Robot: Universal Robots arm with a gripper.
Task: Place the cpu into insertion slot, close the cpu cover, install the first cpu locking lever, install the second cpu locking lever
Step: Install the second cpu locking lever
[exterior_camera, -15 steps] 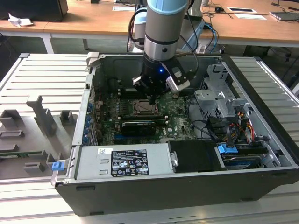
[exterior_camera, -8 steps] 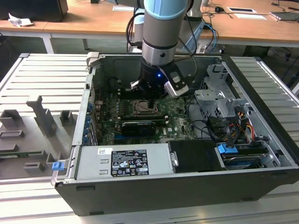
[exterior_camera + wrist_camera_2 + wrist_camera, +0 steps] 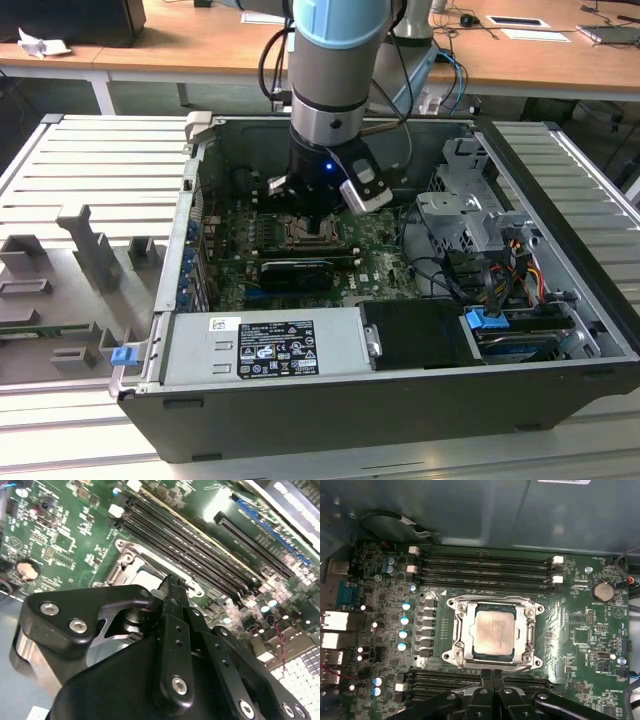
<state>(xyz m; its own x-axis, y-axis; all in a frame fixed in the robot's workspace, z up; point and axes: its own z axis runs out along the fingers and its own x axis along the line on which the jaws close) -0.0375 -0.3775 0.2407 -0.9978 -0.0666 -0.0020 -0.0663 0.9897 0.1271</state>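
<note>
**CPU seated, cover down**

Matte black gripper [image 3: 492, 676] w/ fingers pressed together, holding nothing, tips just beside the socket edge. Tan-silver square cpu [image 3: 493, 635] sits flat in the insertion slot [image 3: 476, 654]; shiny cpu cover [image 3: 460, 630] frames it. Green board [image 3: 580, 630] inside an open grey PC case [image 3: 300, 400] on ribbed metal table [image 3: 90, 170], wooden desks behind.
</note>
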